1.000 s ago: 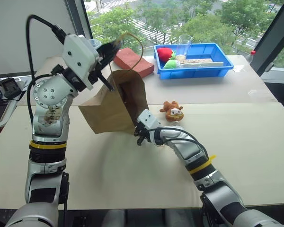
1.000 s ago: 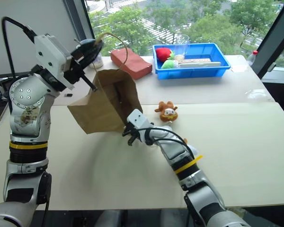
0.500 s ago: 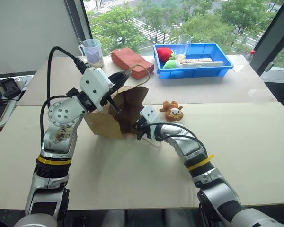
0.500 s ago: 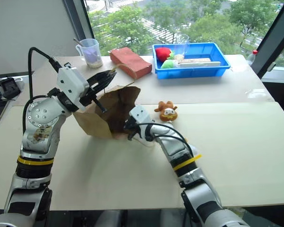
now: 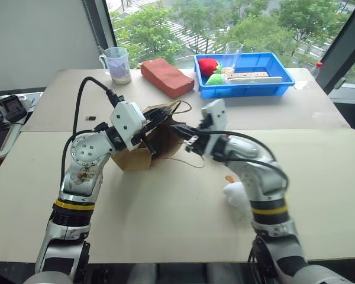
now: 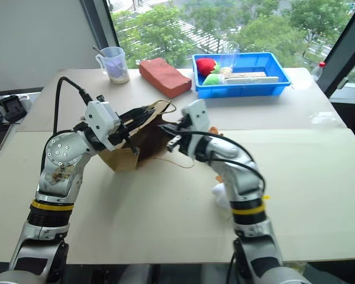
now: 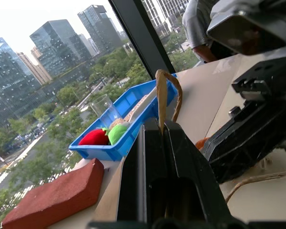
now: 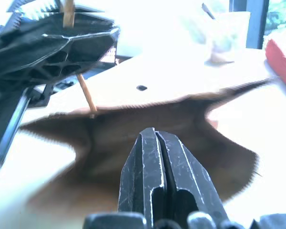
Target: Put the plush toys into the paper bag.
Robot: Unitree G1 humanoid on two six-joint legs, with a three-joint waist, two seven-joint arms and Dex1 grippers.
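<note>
since a second ago the paper bag [image 5: 147, 148] has come down from mid-air to rest on the table [image 5: 165, 225], slumped near its middle seam, and the right arm has swung up from the tabletop. going from the left: the left gripper [image 5: 155, 121] is clamped on the bag's cord handle [image 7: 166, 93], the wrist view showing the loop pinched between its closed fingers, which probably keeps the mouth lifted and turned toward the right so a toy can be pushed in. just beside it, the right gripper [image 5: 188, 134] hovers at the bag's mouth with its fingers together and nothing between them, pointing into the dark opening. further right, the fluffy white toy [image 5: 235, 194] lies on the table under the right forearm, toward the front edge, and a sliver of the orange-brown toy [image 5: 229, 178] shows just behind it. both are outside the bag, so neither is packed yet.
</note>
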